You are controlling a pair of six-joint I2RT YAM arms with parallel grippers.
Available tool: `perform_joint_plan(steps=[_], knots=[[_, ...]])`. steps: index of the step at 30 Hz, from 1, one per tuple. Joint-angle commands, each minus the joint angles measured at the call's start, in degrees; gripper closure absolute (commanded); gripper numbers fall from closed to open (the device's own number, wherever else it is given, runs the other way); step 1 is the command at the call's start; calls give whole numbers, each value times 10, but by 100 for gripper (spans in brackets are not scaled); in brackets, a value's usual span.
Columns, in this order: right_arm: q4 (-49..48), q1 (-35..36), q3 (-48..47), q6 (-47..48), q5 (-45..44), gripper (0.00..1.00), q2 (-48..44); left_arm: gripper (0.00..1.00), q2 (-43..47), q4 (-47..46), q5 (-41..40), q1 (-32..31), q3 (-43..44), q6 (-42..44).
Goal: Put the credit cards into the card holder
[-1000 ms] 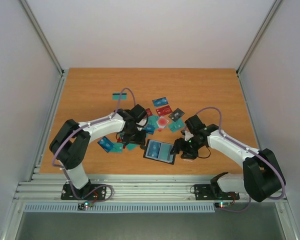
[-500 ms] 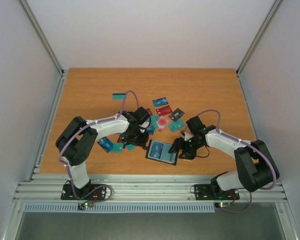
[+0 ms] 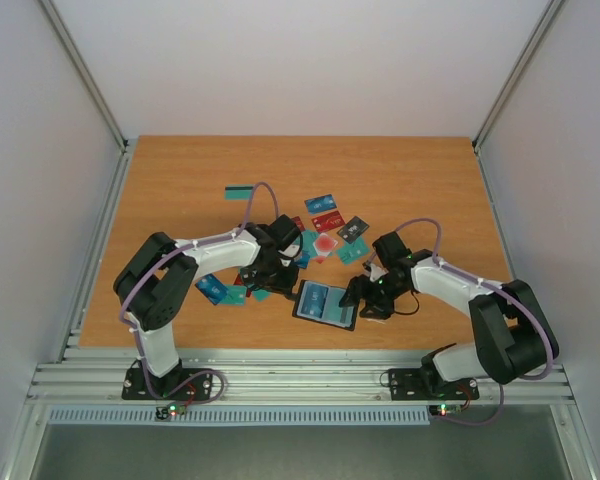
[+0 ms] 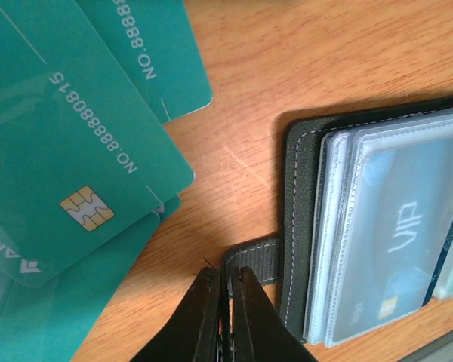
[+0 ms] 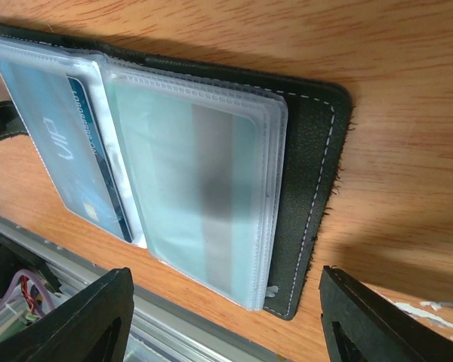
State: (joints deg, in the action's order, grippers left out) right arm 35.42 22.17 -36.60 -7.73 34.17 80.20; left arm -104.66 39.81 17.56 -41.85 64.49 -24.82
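The black card holder (image 3: 324,304) lies open near the table's front edge, its clear sleeves facing up. One sleeve holds a blue VIP card (image 4: 402,228), another a teal card (image 5: 196,188). My left gripper (image 3: 286,287) (image 4: 225,302) is shut on the edge of the holder's strap (image 4: 258,258) at its left side. My right gripper (image 3: 364,298) (image 5: 226,320) stands wide open, low over the holder's right cover (image 5: 311,151), with nothing between its fingers. Loose credit cards lie behind the holder: teal (image 4: 83,151), blue (image 3: 320,203), red (image 3: 327,222) and dark grey (image 3: 353,230).
A teal card (image 3: 238,190) lies apart at the back left, and a blue one (image 3: 212,289) sits under the left arm. The metal rail (image 3: 300,375) runs just in front of the holder. Grey walls close both sides.
My left gripper has shut and now pinches the holder's strap. My right gripper has shifted a little toward the holder's right edge and stayed open.
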Motion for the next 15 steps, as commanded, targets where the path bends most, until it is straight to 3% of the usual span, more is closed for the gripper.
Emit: perform_joint_plan(steps=[1, 8, 15], knots=[[-3, -2, -16, 10, -10, 31, 13, 95, -11, -11, 5, -4, 2, 5], [-39, -2, -12, 16, -5, 33, 55, 95, -16, -7, 9, -4, 6, 11], [-58, -2, -10, 19, 42, 36, 23, 95, -19, -4, 12, -5, 11, 16]])
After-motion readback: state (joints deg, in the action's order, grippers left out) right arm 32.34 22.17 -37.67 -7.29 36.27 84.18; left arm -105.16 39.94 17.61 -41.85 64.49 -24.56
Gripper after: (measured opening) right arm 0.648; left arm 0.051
